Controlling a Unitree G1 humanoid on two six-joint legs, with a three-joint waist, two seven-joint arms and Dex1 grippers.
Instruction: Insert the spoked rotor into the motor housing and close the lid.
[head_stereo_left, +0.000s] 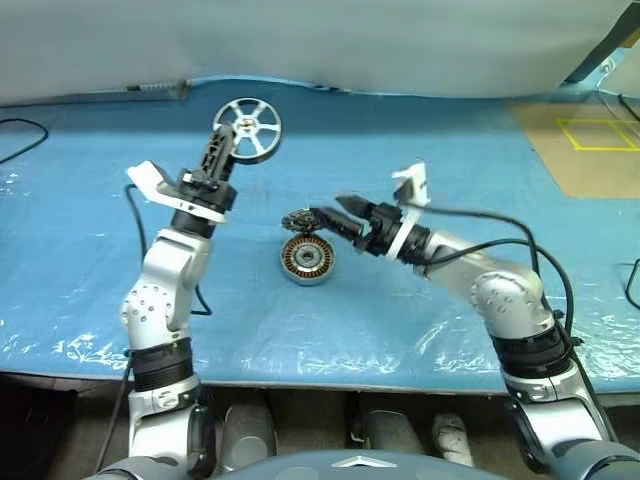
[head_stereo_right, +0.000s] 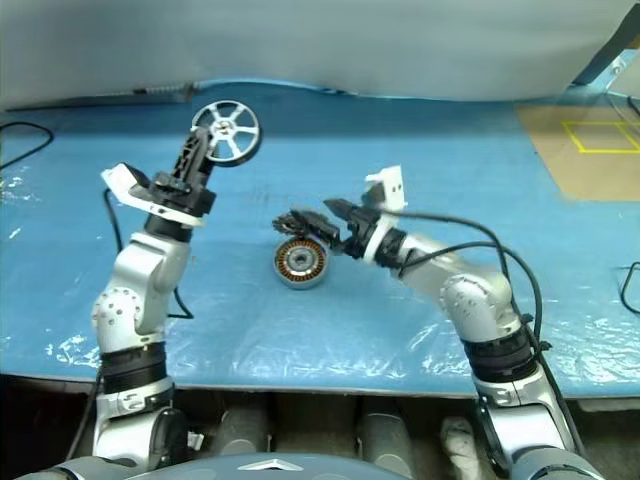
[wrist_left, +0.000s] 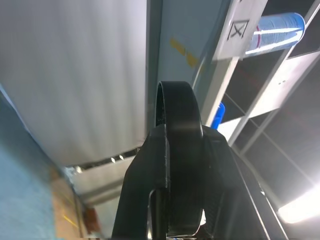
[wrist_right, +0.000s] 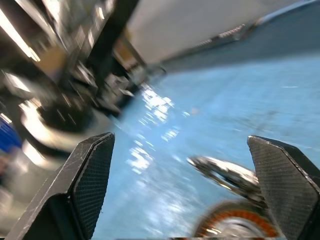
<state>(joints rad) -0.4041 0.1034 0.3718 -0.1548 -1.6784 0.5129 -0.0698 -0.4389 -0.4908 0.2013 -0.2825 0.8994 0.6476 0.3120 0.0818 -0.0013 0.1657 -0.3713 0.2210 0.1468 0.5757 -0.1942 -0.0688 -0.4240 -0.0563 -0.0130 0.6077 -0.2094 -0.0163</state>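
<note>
One spoked rotor (head_stereo_left: 248, 128) pinched aloft, lid (head_stereo_left: 299, 220) beside open right jaws

Silver-grey jointed arms, black cuff bands, black cables, white wrist brackets, black two-fingered left tool (head_stereo_left: 222, 135), right tool (head_stereo_left: 330, 215)
</note>
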